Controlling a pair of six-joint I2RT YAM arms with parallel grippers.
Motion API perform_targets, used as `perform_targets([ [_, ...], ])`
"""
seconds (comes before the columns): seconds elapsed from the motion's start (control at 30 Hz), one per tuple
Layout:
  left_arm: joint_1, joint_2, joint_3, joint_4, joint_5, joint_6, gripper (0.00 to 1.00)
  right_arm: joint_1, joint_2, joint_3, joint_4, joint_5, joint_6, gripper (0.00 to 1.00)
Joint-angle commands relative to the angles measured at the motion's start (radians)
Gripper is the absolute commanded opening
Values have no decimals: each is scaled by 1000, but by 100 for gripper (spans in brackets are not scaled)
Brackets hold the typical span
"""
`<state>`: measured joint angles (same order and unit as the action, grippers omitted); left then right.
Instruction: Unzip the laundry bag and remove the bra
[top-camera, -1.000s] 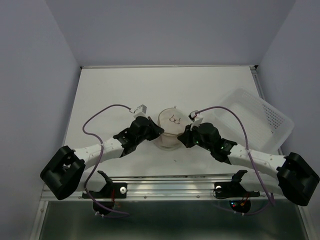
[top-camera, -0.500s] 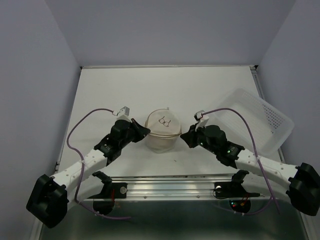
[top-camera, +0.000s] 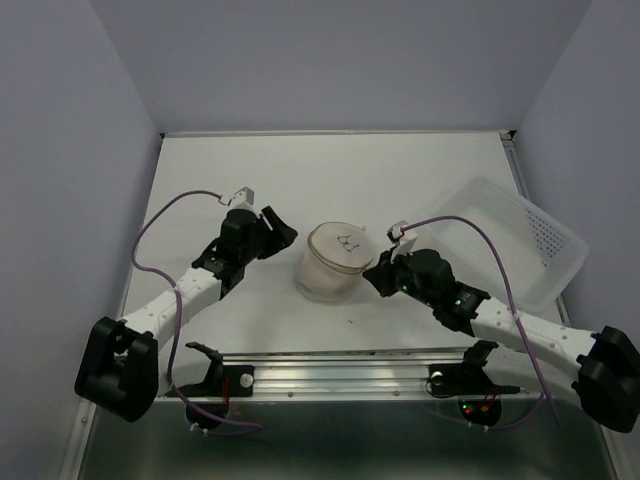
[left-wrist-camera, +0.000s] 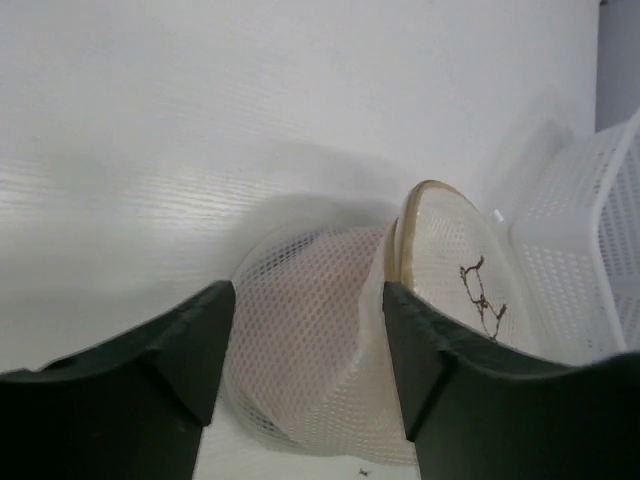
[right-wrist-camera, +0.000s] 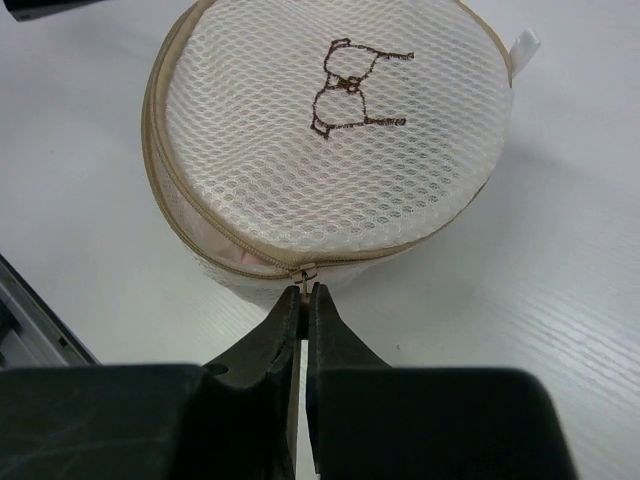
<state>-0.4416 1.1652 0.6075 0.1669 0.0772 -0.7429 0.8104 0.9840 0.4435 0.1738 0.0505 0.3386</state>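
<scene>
The laundry bag (top-camera: 334, 262), a round cream mesh pouch with a brown drawing on its face, stands mid-table. My right gripper (top-camera: 376, 272) is at its right side, shut on the zipper pull (right-wrist-camera: 304, 273) at the tan zipper's end; its tips (right-wrist-camera: 303, 296) pinch the tab. My left gripper (top-camera: 277, 227) hovers open a short way left of the bag, touching nothing. In the left wrist view the bag (left-wrist-camera: 320, 360) lies beyond that gripper (left-wrist-camera: 305, 350), between its spread jaws. The bra is inside the bag; only a pale pink patch (right-wrist-camera: 232, 256) shows at the zipper.
A white perforated plastic basket (top-camera: 515, 238) sits tilted at the right edge of the table, close behind my right arm. A metal rail (top-camera: 340, 372) runs along the near edge. Purple cables loop above both arms.
My left gripper has let go of the bag, opened, and drawn back to the upper left. The bag has shifted slightly right. My right gripper stays shut on the zipper pull.
</scene>
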Motion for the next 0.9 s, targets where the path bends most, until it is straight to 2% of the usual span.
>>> perform_targets([
  [0.0,-23,-58,44,25,-99,-4,83,-11,22,27,30,11,-1,1],
  [0.03,-41,-90,40,22,-108,-13,92,-11,33,26,41,9,7,1],
  [0.13,-123,-159,2,14,-152,-82,99,-11,59,27,78,-1,31,1],
  [0.37,-276,-196,-101,46,-237,-216,98,-11,131,31,136,-29,60,1],
  [0.53,-313,-89,-80,109,-234,-225,93,-11,151,32,150,-40,68,1],
  [0.7,-318,11,-28,138,-229,-205,81,-11,142,31,150,-43,66,1],
  [0.8,-318,59,-3,155,-231,-197,62,-11,139,29,145,-43,65,1],
  [0.83,-318,77,3,152,-231,-188,46,-11,136,26,139,-41,65,1],
  [0.87,-318,83,11,146,-234,-184,36,-11,133,24,138,-40,60,1],
])
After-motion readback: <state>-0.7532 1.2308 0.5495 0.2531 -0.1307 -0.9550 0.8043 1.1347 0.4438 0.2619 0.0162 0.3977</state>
